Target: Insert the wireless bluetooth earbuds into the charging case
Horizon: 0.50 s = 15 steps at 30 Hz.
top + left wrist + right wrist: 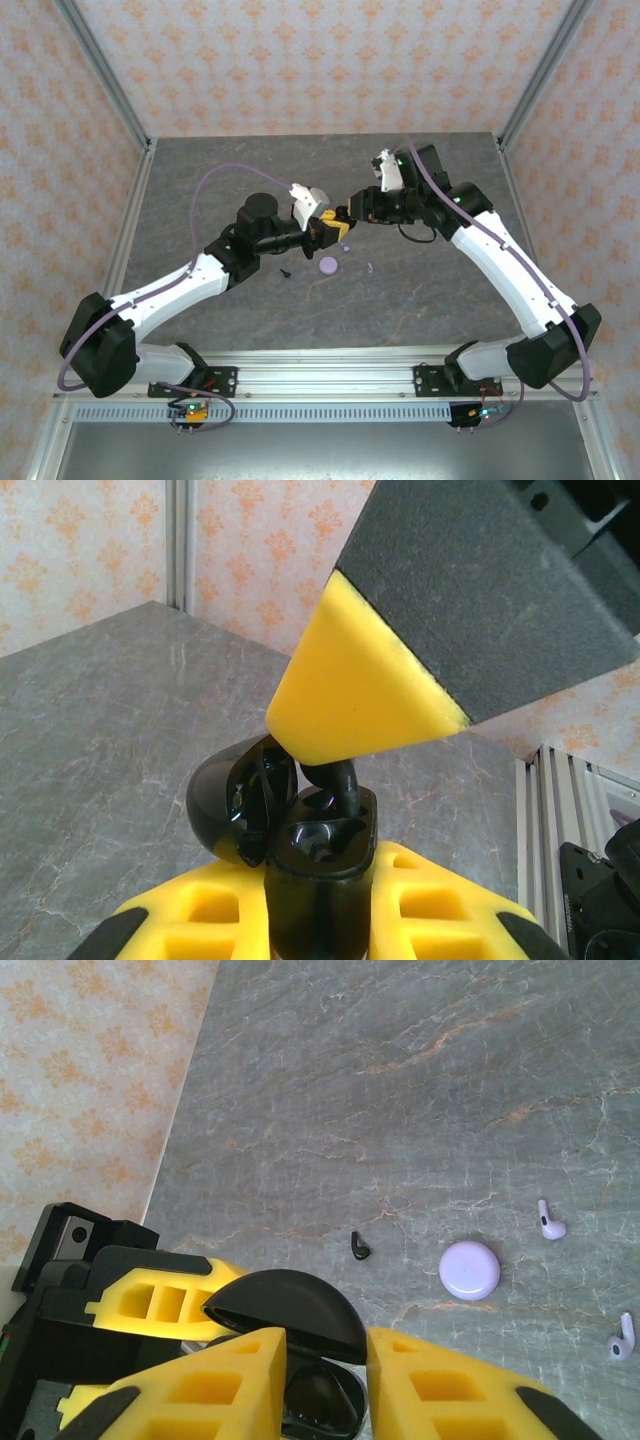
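Note:
My left gripper (333, 229) (318, 885) is shut on the black charging case (318, 910) and holds it upright above the table. Its lid (225, 802) (285, 1310) hangs open to the side. My right gripper (352, 213) (322, 1350) hovers right over the case. Beneath its yellow fingertip (350, 700) a black earbud (342, 780) stands with its stem in the case's far pocket. Its head is hidden by the finger, so the grip is unclear. The near pocket (318, 838) is bare. A second black earbud (360, 1248) (285, 272) lies on the table.
On the grey marble table (430, 300) lie a round lavender case (469, 1269) (328, 265) and two lavender earbuds (550, 1222) (622, 1338). A patterned wall (90, 1080) stands behind the table, and metal frame posts (110, 95) rise at its corners.

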{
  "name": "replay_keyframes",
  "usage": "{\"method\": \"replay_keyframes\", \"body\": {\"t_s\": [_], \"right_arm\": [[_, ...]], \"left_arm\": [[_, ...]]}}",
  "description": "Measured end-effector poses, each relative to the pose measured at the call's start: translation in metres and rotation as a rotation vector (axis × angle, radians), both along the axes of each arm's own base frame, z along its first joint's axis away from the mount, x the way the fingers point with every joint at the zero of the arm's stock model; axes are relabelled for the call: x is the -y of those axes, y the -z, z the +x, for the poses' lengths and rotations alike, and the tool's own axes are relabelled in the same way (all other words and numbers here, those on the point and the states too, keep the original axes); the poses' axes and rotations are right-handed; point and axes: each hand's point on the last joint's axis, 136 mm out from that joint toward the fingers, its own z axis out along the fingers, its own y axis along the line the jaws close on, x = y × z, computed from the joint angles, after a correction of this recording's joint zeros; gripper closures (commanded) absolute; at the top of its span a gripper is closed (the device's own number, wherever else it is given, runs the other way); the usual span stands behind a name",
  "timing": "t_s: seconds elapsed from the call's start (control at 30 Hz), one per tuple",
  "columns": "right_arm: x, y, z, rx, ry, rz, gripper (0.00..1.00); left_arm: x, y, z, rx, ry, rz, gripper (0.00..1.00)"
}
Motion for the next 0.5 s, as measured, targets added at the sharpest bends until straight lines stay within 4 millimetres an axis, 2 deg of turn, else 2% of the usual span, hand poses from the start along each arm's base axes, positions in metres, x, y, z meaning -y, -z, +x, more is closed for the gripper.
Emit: {"method": "replay_keyframes", "body": {"t_s": [0.27, 0.5], "right_arm": [[0.007, -0.016, -0.003, 0.069, 0.034, -0.012, 0.58], [0.018, -0.039, -0.011, 0.136, 0.062, 0.010, 0.60]], "left_arm": [[0.002, 0.000, -0.002, 0.002, 0.007, 0.000, 0.91], [0.000, -0.007, -0.005, 0.023, 0.006, -0.016, 0.91]]}}
